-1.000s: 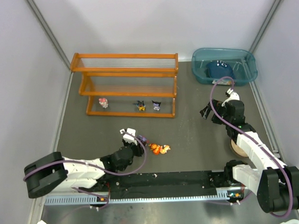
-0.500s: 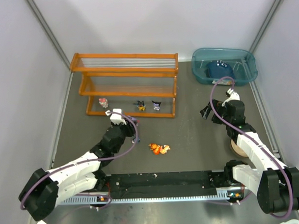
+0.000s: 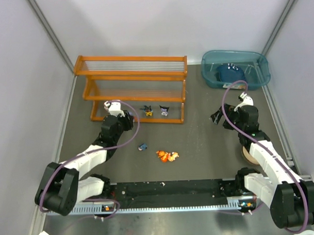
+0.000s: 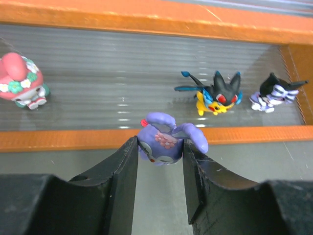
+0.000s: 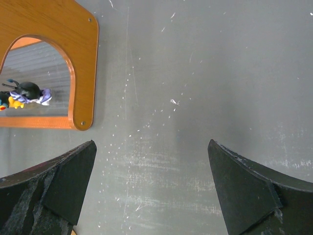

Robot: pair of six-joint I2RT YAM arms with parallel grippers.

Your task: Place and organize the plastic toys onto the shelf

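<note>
- My left gripper (image 4: 159, 149) is clenched on a purple figurine (image 4: 165, 138), held at the front rail of the lowest tier of the shelf (image 4: 146, 22).
- On that tier stand a pink figurine (image 4: 19, 81) to the left and a black-and-yellow figurine (image 4: 212, 94) and a black-and-purple figurine (image 4: 274, 93) to the right, with bare rods between.
- My right gripper (image 5: 151, 186) gapes wide, grasping nothing, over the bare table (image 5: 195, 73) beside the shelf's end panel.
- The teal bin (image 3: 254, 84) holds a dark blue item (image 3: 229, 73).
- An orange figurine (image 3: 167, 156) and a small blue figurine (image 3: 142, 147) lie on open table before the shelf.
</note>
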